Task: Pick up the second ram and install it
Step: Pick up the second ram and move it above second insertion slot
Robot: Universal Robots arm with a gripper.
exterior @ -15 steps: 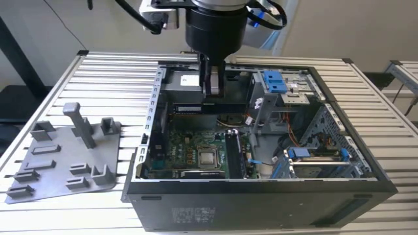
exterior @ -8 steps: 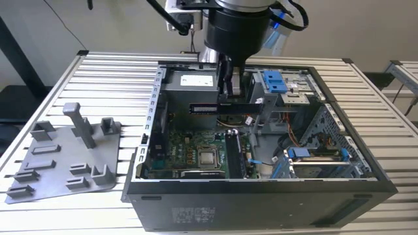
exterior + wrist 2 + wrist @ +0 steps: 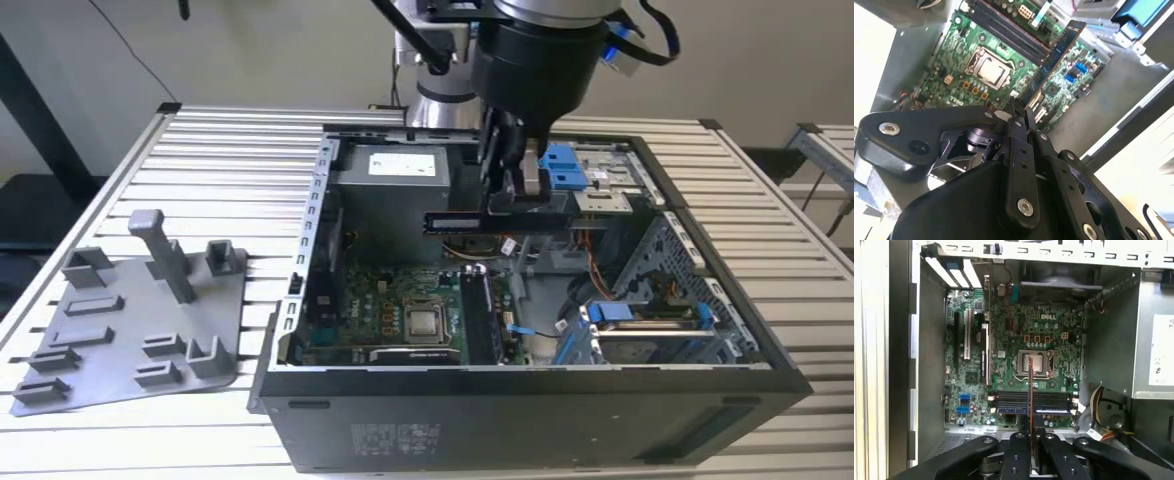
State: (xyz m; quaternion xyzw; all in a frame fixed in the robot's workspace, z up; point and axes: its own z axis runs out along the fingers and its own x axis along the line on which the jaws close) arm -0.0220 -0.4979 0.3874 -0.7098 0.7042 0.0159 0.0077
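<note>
second ram (image 3: 457, 222) | slim flat dark stick | clenched in pincer (image 3: 1020, 111) | above green motherboard (image 3: 1004, 340)

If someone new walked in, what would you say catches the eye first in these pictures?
The black gripper hangs over the open black computer case, shut on a slim dark memory stick held level above the green motherboard. At the exterior view's left, a grey plastic tray of holder blocks lies on the white slatted table.
</note>
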